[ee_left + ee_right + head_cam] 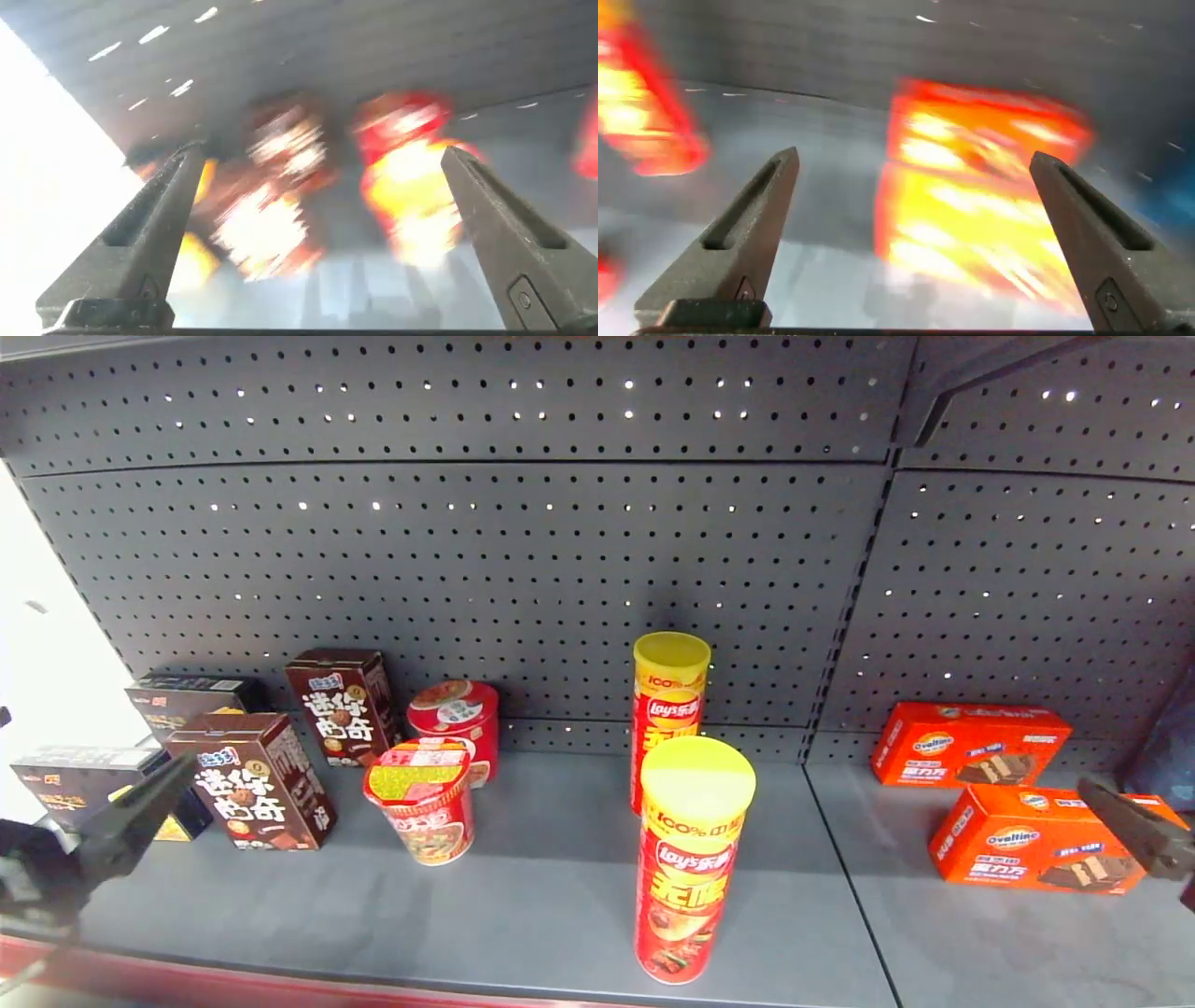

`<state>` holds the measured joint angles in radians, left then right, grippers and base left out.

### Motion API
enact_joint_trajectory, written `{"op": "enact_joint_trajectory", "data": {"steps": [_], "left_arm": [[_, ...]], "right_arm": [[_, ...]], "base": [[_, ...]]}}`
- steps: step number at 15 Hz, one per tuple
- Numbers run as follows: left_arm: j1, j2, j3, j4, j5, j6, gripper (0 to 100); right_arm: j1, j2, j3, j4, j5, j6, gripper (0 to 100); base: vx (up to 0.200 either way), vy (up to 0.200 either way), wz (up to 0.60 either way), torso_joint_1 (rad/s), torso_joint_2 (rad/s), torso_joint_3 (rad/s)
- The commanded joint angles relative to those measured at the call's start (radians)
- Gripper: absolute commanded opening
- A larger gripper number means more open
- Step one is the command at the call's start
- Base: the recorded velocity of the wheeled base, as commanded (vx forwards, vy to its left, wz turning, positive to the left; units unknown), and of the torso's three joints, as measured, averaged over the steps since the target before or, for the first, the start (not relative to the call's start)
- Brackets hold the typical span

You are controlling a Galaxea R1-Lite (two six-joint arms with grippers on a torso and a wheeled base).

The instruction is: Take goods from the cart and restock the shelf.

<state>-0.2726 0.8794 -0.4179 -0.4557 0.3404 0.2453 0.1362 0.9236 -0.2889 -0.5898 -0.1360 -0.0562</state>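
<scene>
On the grey shelf stand two red chip cans with yellow lids, one in front and one behind. Left of them are two red noodle cups and brown biscuit boxes. Two orange boxes lie at the right. My left gripper is open at the shelf's left front, facing the brown boxes and a red cup. My right gripper is open at the right, facing the orange boxes. Neither holds anything.
Dark boxes stand at the far left of the shelf. A perforated grey back panel rises behind the goods. Free shelf floor lies between the cups and the cans, and in front of the orange boxes. A red strip runs along the shelf's front edge.
</scene>
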Motion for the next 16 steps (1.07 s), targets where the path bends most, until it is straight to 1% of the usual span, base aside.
{"op": "enact_joint_trajectory", "data": {"steps": [1, 2, 3, 4, 6, 7, 8, 9, 10, 11, 12, 13, 14, 15, 16], "left_arm": [[0.19, -0.287, 0.077, 0.161, 0.006, -0.017, 100], [0.202, -0.324, 0.088, 0.203, 0.006, -0.029, 100], [0.214, -0.435, 0.114, 0.321, 0.005, -0.067, 100], [0.211, -0.517, 0.128, 0.394, 0.005, -0.07, 100], [0.204, -0.658, 0.171, 0.497, -0.015, -0.067, 100], [0.204, -0.658, 0.171, 0.497, -0.015, -0.067, 100], [0.208, -0.797, 0.228, 0.577, -0.014, -0.072, 100], [0.211, -0.798, 0.249, 0.557, -0.012, -0.08, 100], [0.211, -0.798, 0.261, 0.517, -0.023, -0.078, 100], [0.211, -0.797, 0.306, 0.491, -0.064, -0.09, 100], [0.211, -0.798, 0.376, 0.442, -0.132, -0.135, 100], [0.211, -0.798, 0.418, 0.396, -0.178, -0.169, 100], [0.211, -0.798, 0.418, 0.401, -0.184, -0.173, 100], [0.211, -0.797, 0.418, 0.413, -0.236, -0.184, 100], [0.211, -0.797, 0.418, 0.414, -0.267, -0.201, 100]], "right_arm": [[-0.118, -0.301, 0.06, 0.174, -0.068, -0.002, 100], [-0.119, -0.345, 0.063, 0.219, -0.083, -0.002, 100], [-0.141, -0.474, 0.076, 0.335, -0.086, -0.002, 100], [-0.15, -0.563, 0.09, 0.395, -0.083, 0.001, 100], [-0.142, -0.701, 0.155, 0.416, -0.083, 0.012, 100], [-0.142, -0.701, 0.155, 0.416, -0.083, 0.012, 100], [-0.124, -0.813, 0.237, 0.42, -0.039, 0.019, 100], [-0.125, -0.887, 0.284, 0.432, -0.022, 0.015, 100], [-0.136, -0.924, 0.284, 0.476, -0.005, 0.021, 100], [-0.136, -0.924, 0.284, 0.476, 0.015, 0.019, 100], [-0.136, -0.924, 0.287, 0.49, 0.021, 0.009, 100], [-0.136, -0.924, 0.286, 0.51, 0.022, -0.01, 100], [-0.136, -0.924, 0.286, 0.513, 0.022, -0.014, 100], [-0.136, -0.924, 0.286, 0.522, 0.022, -0.01, 100], [-0.136, -0.924, 0.286, 0.524, 0.013, -0.004, 100]], "base": [[0.0, 0.0, 0.0, 0.0, 0.0, 0.0], [0.0, 0.0, 0.0, 0.0, 0.0, 0.0], [0.0, 0.0, 0.0, 0.0, 0.0, 0.0], [0.0, 0.0, 0.0, 0.0, 0.0, 0.0], [0.0, 0.0, 0.0, 0.0, 0.0, 0.0], [0.0, 0.0, 0.0, 0.0, 0.0, 0.0], [0.0, 0.0, 0.0, 0.0, 0.0, 0.0], [0.0, 0.0, 0.0, 0.0, 0.0, 0.0], [0.0, 0.0, 0.0, 0.0, 0.0, 0.0], [0.0, 0.0, 0.0, 0.0, 0.0, 0.0], [0.0, 0.0, 0.0, 0.0, 0.0, 0.0], [0.0, 0.0, 0.0, 0.0, 0.0, 0.0], [0.0, 0.0, 0.0, 0.0, 0.0, 0.0], [0.0, 0.0, 0.0, 0.0, 0.0, 0.0], [0.0, 0.0, 0.0, 0.0, 0.0, 0.0]]}}
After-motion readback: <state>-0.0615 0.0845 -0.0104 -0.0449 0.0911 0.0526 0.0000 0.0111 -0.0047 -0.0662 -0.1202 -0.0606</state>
